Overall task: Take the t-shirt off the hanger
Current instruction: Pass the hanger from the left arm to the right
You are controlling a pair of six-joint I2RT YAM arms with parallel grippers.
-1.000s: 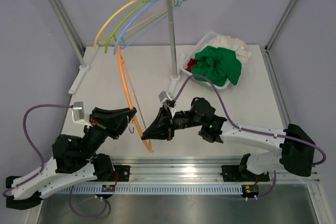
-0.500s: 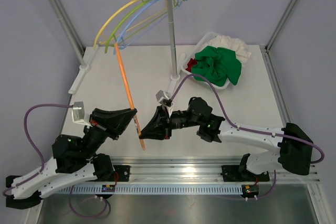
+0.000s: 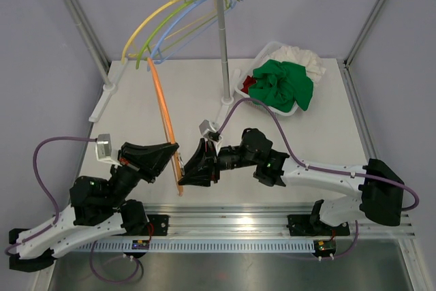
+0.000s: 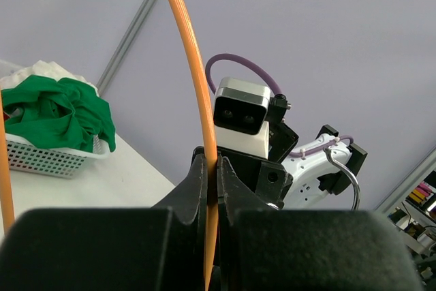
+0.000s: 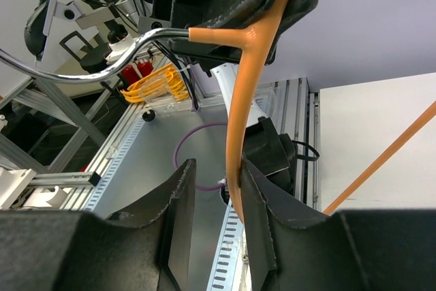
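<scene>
The orange hanger is bare and stands steeply over the table's near left. My left gripper is shut on it near its metal hook; in the left wrist view the orange bar runs up from between the closed jaws. My right gripper is open around the hanger's arm, which rests against one finger. The green t-shirt lies bunched in the white basket at the back right, off any hanger.
A clothes rack stands at the back left, its upright near the table's middle, with several empty coloured hangers on its bar. A white cloth and a red one lie in the basket. The metal rail runs along the near edge.
My right gripper has moved left, close up to my left gripper. The hanger's lower end has swung left with it. My left gripper has closed on the hanger.
</scene>
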